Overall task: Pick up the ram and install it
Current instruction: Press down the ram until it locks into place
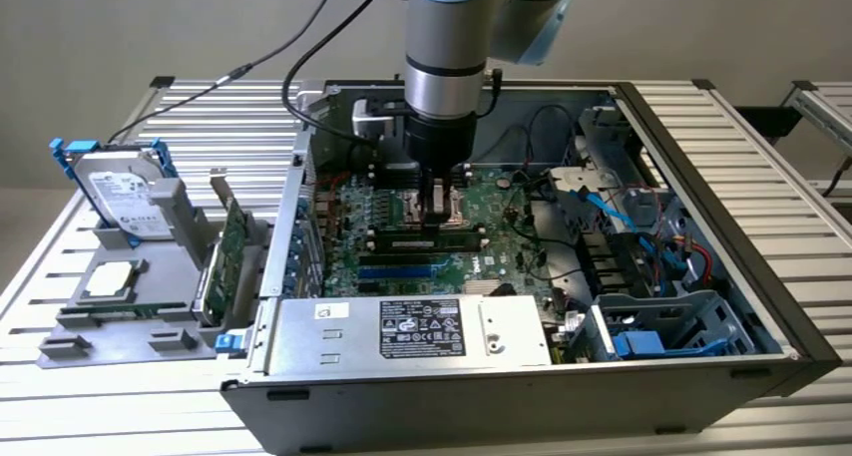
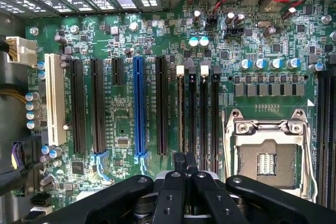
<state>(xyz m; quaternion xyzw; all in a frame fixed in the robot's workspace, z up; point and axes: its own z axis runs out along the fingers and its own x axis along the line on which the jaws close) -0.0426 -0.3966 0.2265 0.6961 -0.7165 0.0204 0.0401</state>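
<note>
**Gripper low over the memory slots**

The gripper (image 1: 436, 209) is down inside the open computer case (image 1: 719, 177), right above the motherboard (image 2: 121, 129). Its jaws are pressed together, holding nothing. The ram (image 1: 426, 242) lies in its slot just beneath. No writing is readable.

A green motherboard (image 2: 126, 129) is seen from above; a blue expansion slot (image 2: 138, 106) is flanked by black slots (image 2: 95, 103); a silver metal processor socket (image 2: 268, 148) lies beside black memory slots (image 2: 203, 114); the black gripper (image 2: 185, 174) is closed over these.
</note>
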